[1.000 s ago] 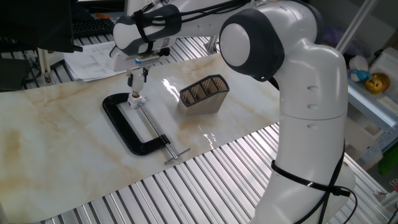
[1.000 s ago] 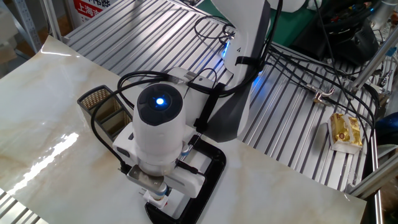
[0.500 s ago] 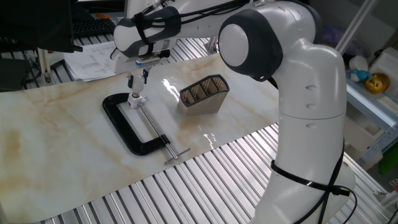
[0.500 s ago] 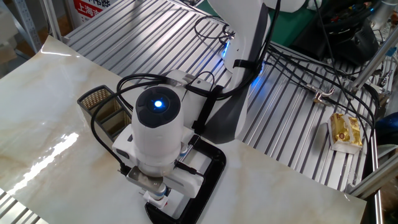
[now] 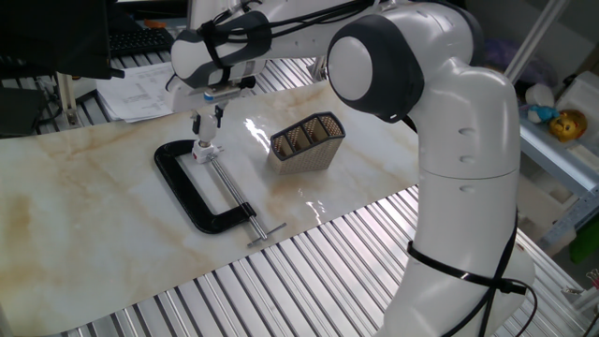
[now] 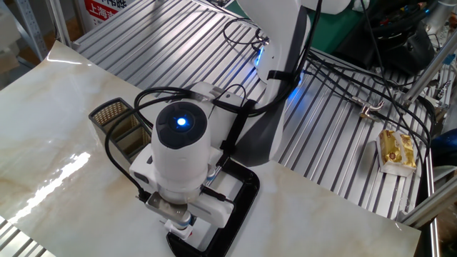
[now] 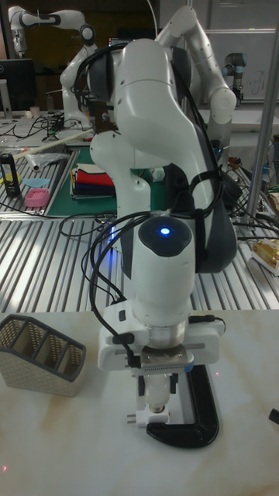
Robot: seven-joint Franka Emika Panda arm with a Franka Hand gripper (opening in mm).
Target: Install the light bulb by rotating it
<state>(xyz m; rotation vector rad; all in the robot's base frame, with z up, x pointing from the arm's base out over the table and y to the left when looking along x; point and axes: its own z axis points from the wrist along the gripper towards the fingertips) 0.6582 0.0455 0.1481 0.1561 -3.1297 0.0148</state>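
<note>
nearest to the camera in one fixed view, the marble table [image 5: 112, 253] ended in a straight edge above the metal slats, and a wide bare part of it lay in front of the black c-clamp [image 5: 187, 192]. the clamp lay flat, with its screw handle pointing toward that near edge. at the far end of the clamp, a small white piece with an orange spot sat between the jaws of the clamp; this looked like the socket with the light bulb [image 5: 202, 147] at it, and the bulb could be told apart from the socket, standing on top of it. the gripper [image 5: 207, 119] hung right over it with the fingers pointing down. the fingers looked close together around the top of the white piece, but i could not tell if they really held it. in the other views the wrist hid the fingertips.

for the rotating step, i judge the gripper should stay straight above the socket and turn around the vertical line only, with light pressure down, so the thread does not cross.

to the right of the clamp, a mesh basket [image 5: 307, 141] stood near but apart from it, leaving room for the wrist to turn. behind the gripper, papers [image 5: 140, 94] lay past the far table edge.
</note>
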